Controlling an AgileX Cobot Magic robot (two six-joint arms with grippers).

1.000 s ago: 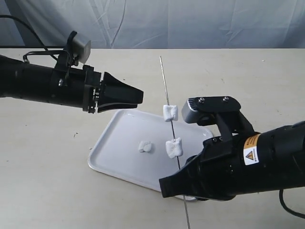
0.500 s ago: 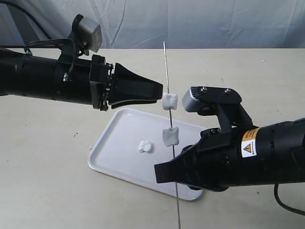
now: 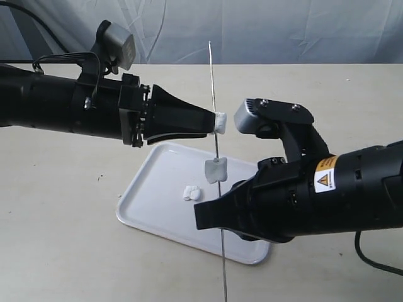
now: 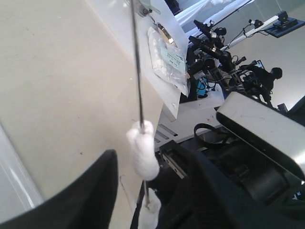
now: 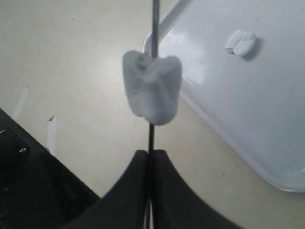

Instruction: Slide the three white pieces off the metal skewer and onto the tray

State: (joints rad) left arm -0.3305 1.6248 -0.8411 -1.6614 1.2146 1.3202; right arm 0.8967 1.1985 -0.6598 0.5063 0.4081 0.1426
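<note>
The exterior camera looks from the near side, somewhat raised, across the bench [image 3: 56, 207] toward the far curtain [image 3: 283, 31], taking in the whole tray [image 3: 151, 211]. The left wrist camera sits behind the left hand [image 4: 153, 164], facing right along it, very near the skewer [image 4: 137, 62]. The right wrist camera looks down past the right hand [image 5: 149, 157] at bench and tray, close. All three share the skewer; the exterior and right wrist views also share the tray.
</note>
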